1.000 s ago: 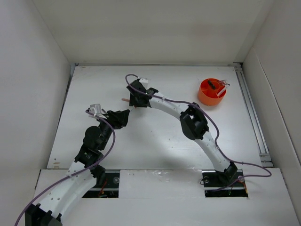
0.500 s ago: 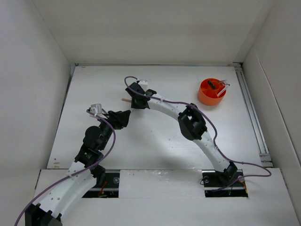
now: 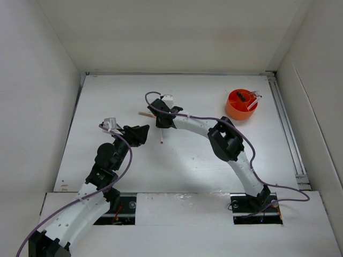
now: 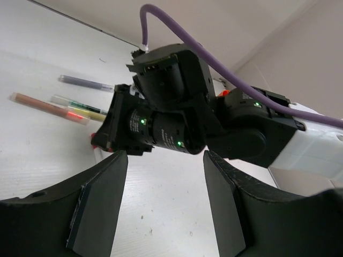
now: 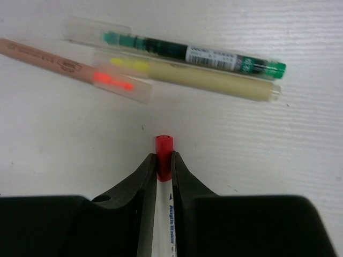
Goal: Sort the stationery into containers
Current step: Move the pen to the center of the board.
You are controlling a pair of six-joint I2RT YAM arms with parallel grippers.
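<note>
Right gripper (image 5: 164, 160): pinching a slim white pen with a red cap (image 5: 163, 145); the cap pokes out past the fingertips.
Just ahead of it: a green clear-barrelled pen (image 5: 198, 53), a cream-yellow highlighter (image 5: 214, 83) and a tan-pink pen (image 5: 37, 53) (lying close together) on the white table (image 5: 268, 160).
Left gripper (image 4: 163, 168): spread, holding nothing, near the right wrist.
Round bright-orange plastic organiser (image 3: 240, 104): well apart, to the right.

The top camera looks down on the whole table (image 3: 107, 96) from above its near edge. Both wrist cameras share the loose pens (image 5: 214, 81): right close above, left low, farther.
</note>
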